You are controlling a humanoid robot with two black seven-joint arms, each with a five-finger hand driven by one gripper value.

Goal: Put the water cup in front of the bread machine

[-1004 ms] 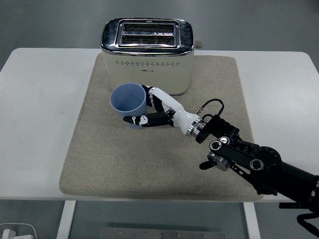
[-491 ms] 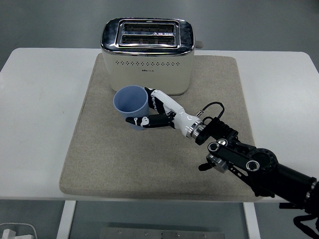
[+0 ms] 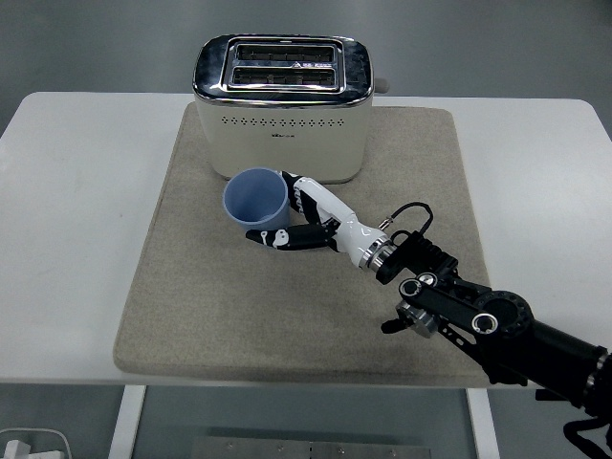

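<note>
One blue cup (image 3: pixel 255 198) stands at the frame's centre. One cream toaster (image 3: pixel 283 105) with two slots sits above it. One beige mat (image 3: pixel 191 296) covers one white bench (image 3: pixel 67 210). One robot hand (image 3: pixel 304 218) shows, reaching in from the lower right.

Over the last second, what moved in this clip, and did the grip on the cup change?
The right robot hand, shut on the blue cup, carried it slightly right and toward the near edge; the forearm drew back the same way. The grip looks unchanged. The toaster and beige mat stayed put.
</note>
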